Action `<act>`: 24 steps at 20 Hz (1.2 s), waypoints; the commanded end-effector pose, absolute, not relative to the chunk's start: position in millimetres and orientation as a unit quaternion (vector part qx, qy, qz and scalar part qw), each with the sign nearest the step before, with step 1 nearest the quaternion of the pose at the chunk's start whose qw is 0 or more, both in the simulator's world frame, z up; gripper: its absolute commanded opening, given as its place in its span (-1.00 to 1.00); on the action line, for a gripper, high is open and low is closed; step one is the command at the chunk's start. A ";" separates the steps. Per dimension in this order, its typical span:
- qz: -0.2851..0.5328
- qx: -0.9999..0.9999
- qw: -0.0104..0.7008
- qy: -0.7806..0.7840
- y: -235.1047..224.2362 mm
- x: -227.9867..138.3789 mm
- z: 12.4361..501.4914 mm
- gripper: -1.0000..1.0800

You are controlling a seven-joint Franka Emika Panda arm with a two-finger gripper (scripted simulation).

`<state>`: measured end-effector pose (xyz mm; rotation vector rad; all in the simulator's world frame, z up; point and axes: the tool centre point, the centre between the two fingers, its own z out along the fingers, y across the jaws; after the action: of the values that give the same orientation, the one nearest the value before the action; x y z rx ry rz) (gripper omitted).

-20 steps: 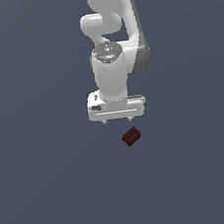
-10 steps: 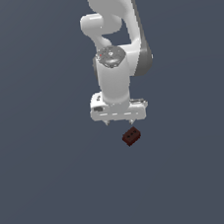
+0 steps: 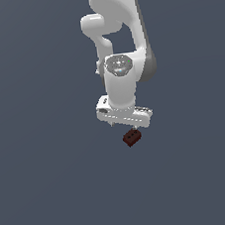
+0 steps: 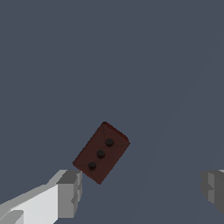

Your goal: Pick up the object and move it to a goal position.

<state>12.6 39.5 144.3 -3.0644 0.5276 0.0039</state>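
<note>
Pincer [image 3: 125, 125] of the white Panda arm [image 3: 121, 43] hangs released, fingers spread, just above the red-brown block [image 3: 132, 137] on the grey tabletop [image 3: 48, 182]; the approach looks under way, with centring and descent apparently needed next.

A dark red-brown block [image 4: 101, 153] lay tilted on the grey bench [image 4: 131, 57], three dark holes across its upper face. Two grey-tipped fingers [image 4: 70, 192] stood wide apart, one nearly touching the block's corner.

No text, label or number can be read anywhere (either view shows only plain surfaces).
</note>
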 end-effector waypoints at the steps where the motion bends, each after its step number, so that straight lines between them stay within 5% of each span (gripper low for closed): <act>1: 0.002 -0.980 0.015 0.199 43.8 12.9 137.8 0.92; 24: 0.001 -0.900 0.002 0.436 77.4 11.6 84.7 0.92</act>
<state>11.7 76.1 87.1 -2.8393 1.3312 0.0056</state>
